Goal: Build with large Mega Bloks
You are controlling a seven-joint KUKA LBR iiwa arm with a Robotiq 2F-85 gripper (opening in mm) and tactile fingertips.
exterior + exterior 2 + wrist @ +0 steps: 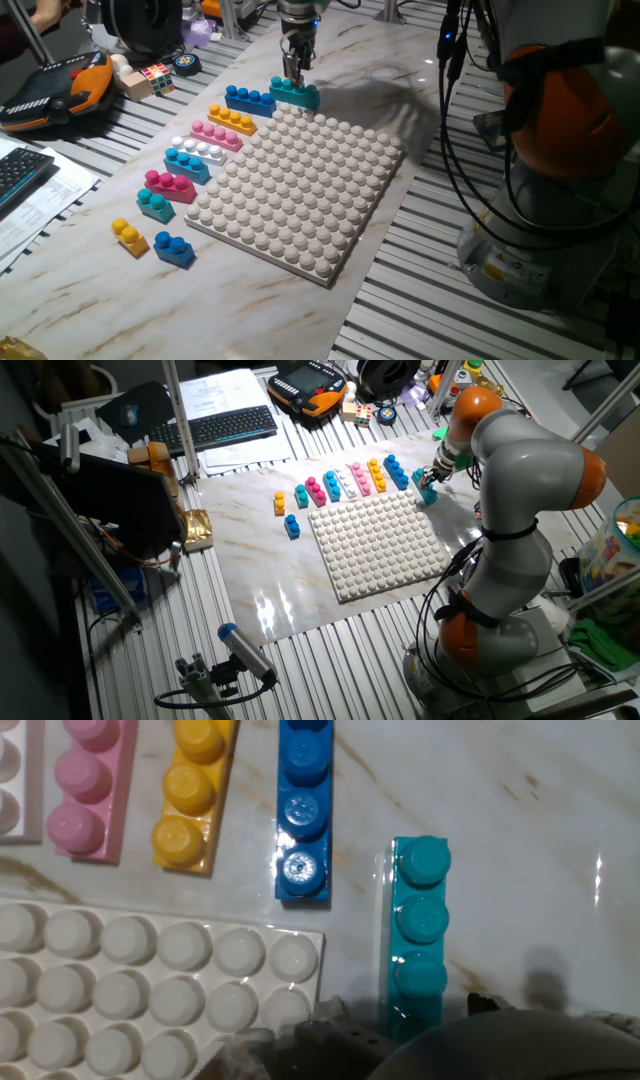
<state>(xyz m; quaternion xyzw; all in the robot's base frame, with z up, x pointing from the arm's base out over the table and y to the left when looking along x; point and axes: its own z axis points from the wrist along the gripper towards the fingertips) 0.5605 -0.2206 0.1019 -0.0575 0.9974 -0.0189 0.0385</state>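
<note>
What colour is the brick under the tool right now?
Teal brick, clearest in the hand view.

The arm (520,480) is built of rounded grey-silver segments joined by orange bands. Black cables (470,120) hang alongside it. Its wide grey base (500,265) bears a yellow label. The hand (293,72) is small and dark.
</note>
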